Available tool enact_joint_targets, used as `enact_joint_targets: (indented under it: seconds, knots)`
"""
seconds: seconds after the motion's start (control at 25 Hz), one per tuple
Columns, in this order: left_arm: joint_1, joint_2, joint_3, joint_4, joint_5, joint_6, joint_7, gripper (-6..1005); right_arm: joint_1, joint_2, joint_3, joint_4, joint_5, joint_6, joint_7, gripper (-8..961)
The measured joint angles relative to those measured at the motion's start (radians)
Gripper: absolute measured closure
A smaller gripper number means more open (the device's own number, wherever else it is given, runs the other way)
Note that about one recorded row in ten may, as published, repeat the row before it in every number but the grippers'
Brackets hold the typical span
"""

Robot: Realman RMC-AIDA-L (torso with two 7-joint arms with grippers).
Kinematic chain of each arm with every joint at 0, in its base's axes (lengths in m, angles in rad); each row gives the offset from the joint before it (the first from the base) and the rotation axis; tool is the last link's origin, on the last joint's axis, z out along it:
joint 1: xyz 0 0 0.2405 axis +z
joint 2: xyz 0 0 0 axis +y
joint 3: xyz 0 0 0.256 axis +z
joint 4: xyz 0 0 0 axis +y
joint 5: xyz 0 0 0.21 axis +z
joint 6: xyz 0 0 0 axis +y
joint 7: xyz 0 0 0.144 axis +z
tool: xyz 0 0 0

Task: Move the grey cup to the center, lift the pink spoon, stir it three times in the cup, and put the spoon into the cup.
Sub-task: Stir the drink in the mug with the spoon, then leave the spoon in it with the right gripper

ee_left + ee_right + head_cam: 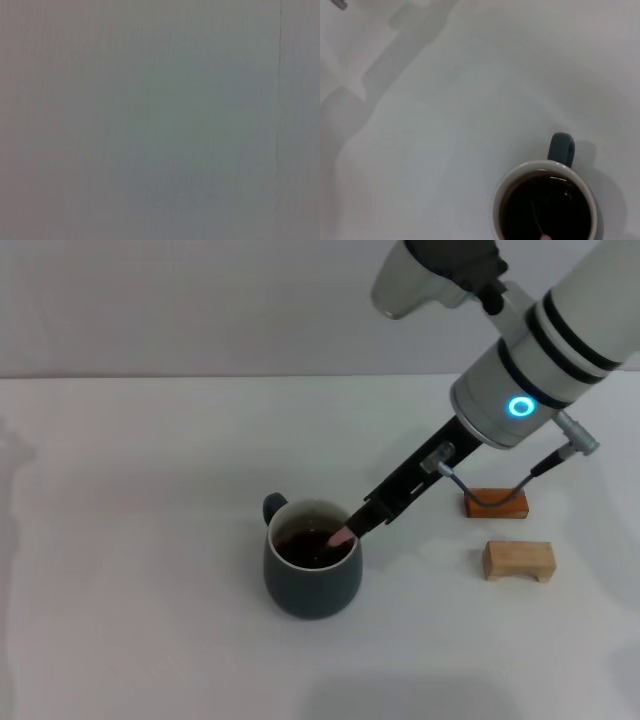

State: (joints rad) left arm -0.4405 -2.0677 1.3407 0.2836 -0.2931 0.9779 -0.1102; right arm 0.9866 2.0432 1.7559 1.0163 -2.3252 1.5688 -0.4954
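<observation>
The grey cup [312,575] stands on the white table near the middle front, handle toward the back left, with dark liquid inside. My right gripper [366,522] reaches down from the upper right to the cup's right rim and is shut on the pink spoon [341,536]. The spoon's pink handle end shows over the liquid; its bowl is sunk in the dark liquid. The right wrist view shows the cup [560,150] from above, with the thin spoon neck [536,217] faint in the liquid. My left gripper is out of view; its wrist view shows only a blank grey surface.
A dark orange wooden block [496,503] and a pale wooden block [519,560] lie right of the cup, under my right arm. A cable loops from the arm above the orange block. The white table [130,540] stretches left of the cup.
</observation>
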Motion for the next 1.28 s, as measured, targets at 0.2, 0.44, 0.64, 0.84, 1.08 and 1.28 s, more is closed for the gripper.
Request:
enact_joint_targets:
  seconds: [0.2, 0.44, 0.64, 0.84, 1.08, 1.28]
  knots:
    - [0.0, 0.0, 0.0, -0.001, 0.0, 0.008, -0.001, 1001, 0.037, 0.005, -0.015, -0.032, 0.0, -0.021, 0.0, 833]
    - [0.002, 0.001, -0.003, -0.008, 0.0, 0.025, -0.003, 1001, 0.07, 0.006, -0.024, -0.078, 0.0, -0.041, 0.0, 832]
    - [0.002, 0.004, -0.003, -0.009, 0.0, 0.025, -0.003, 1001, 0.076, 0.006, -0.027, -0.079, -0.001, -0.067, 0.0, 832]
    - [0.002, 0.005, -0.003, -0.009, 0.0, 0.025, -0.003, 1001, 0.082, 0.005, -0.021, -0.079, -0.033, -0.084, 0.007, 832]
    - [0.002, 0.006, -0.003, -0.009, 0.0, 0.025, -0.003, 1001, 0.088, 0.007, -0.023, -0.078, -0.041, -0.064, 0.019, 832]
    - [0.001, 0.006, -0.003, -0.009, 0.0, 0.025, -0.003, 1001, 0.092, 0.012, -0.024, -0.068, -0.033, -0.043, 0.02, 833]
